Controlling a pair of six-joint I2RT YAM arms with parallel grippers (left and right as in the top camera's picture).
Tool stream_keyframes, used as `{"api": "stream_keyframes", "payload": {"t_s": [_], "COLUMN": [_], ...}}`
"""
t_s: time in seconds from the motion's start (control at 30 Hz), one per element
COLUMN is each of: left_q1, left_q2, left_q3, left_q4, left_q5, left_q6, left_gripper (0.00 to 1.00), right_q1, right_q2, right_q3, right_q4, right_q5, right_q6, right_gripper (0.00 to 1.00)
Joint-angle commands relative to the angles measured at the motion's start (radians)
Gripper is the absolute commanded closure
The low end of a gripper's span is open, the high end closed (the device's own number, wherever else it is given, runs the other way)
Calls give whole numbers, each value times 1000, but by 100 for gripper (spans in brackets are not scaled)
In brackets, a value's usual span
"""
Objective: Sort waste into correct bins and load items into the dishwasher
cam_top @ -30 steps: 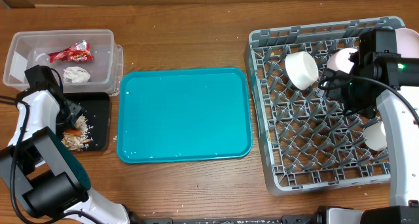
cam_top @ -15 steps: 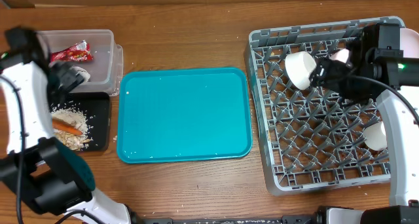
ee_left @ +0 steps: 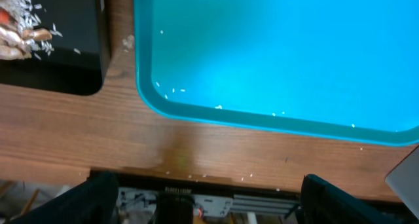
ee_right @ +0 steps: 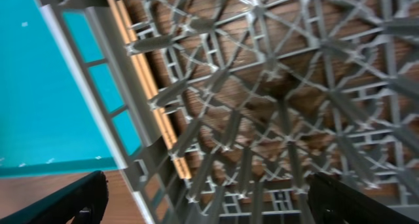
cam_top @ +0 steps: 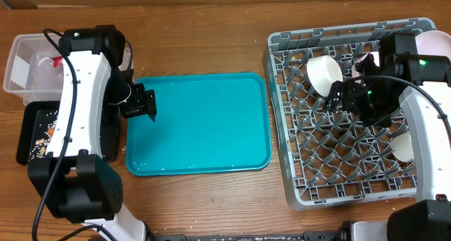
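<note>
**Waste.** Red wrapper (cam_top: 49, 60) in clear tub (cam_top: 17, 75). Rice with scraps (ee_left: 26, 27) in black tray (ee_left: 65, 67). Both bins near left pincer (cam_top: 148, 105), behind its arm. Tissue and carrot not clearly visible.

**Left pincer.** Spread, empty, above teal tray (cam_top: 211, 128) edge. Tray below bare save stray grains.

**Items.** Cup (cam_top: 324, 73) just beside right pincer (cam_top: 335, 96), bowl (cam_top: 405, 146) farther off, both in dish rack (cam_top: 352, 192). Plate and chopsticks not clearly made out.

**Right pincer.** Spread, empty, over rack grid.

**Judgement.** Sorting and loading near complete.
</note>
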Motion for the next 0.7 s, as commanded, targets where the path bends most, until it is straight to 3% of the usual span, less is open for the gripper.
{"api": "stream_keyframes", "payload": {"t_s": [0.0,0.2,0.23,0.27,0.4,0.67], "left_q1": [-49,-171,-197,-240,-262,-262], "left_q2": [-156,-556,-635,-783,-993,-1155], "left_q3": [-68,-334,-387,-485,-612,-629], "left_q4": [37,346,409,510,650,533], "left_q5": [20,-60,-79,-122,-127,-127], "left_q6": [-4,-5,-16,-56,-65,-64], "left_gripper": [10,12,10,0,0,0], "right_q1": [-2,-2,-2,-2,-2,-2], "right_q2": [-87,-443,-511,-652,-848,-988], "right_q3": [-23,-219,-256,-330,-394,-395], "right_q4": [31,228,257,310,328,272], "right_q5": [60,69,82,140,167,167], "right_q6": [8,8,9,34,34,34], "right_gripper": [0,0,0,0,0,0]}}
